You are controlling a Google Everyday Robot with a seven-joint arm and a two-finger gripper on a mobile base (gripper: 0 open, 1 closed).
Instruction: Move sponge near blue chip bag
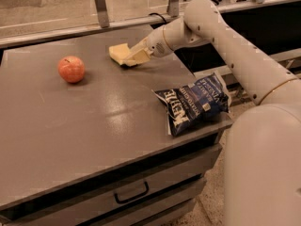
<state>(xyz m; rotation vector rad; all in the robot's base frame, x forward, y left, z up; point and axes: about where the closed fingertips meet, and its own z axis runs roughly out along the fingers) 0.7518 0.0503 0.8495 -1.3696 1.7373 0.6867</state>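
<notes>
The grey worktop (94, 126) is cut off at the left edge of view. My white arm (235, 46) reaches over its far right corner, and my body fills the lower right, cropped. The blue chip bag (195, 102) lies crinkled at the worktop's right edge, with white lettering and the smaller print too fine to make out. The red apple (71, 69) sits well apart at the left. The sponge (118, 52) lies near the far edge, well apart from the bag, with its right side hidden by my pincer (134, 58) touching it. Both are the same pale yellow, but the pincer is closing on the sponge.

One sponge (117, 52), one blue chip bag (195, 105), one red apple (71, 69), one tool (133, 59) at the sponge
</notes>
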